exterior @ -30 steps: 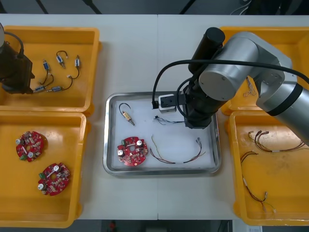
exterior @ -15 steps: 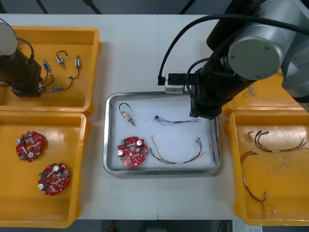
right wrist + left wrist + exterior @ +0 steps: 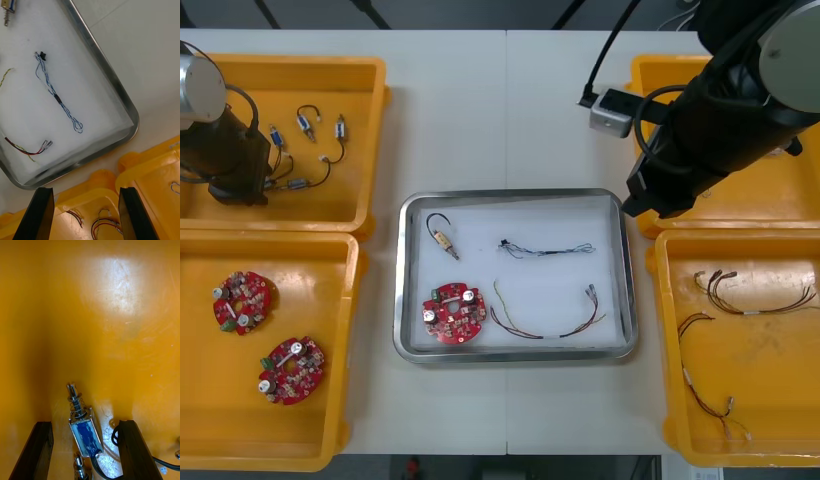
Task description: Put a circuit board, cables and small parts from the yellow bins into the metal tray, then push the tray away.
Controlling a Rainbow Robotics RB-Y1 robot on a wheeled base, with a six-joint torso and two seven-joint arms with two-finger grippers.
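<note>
The metal tray, white inside, holds a red circuit board, a small metal part on a black cable, a blue and white cable and a red and yellow cable. My right gripper hangs open beside the tray's far right corner. In the right wrist view this gripper is above the bin rims, with the blue and white cable lying free in the tray. My left gripper is low in the far left yellow bin. It is open around a blue-bodied small metal part.
More small metal parts on black cables lie in the far left bin. Two red circuit boards sit in the near left bin. Cables lie in the near right bin. The right arm covers much of the far right bin.
My right arm has lifted off the tray and swung to the right and back, leaving the blue and white cable lying there. The left gripper has shifted slightly within its bin.
</note>
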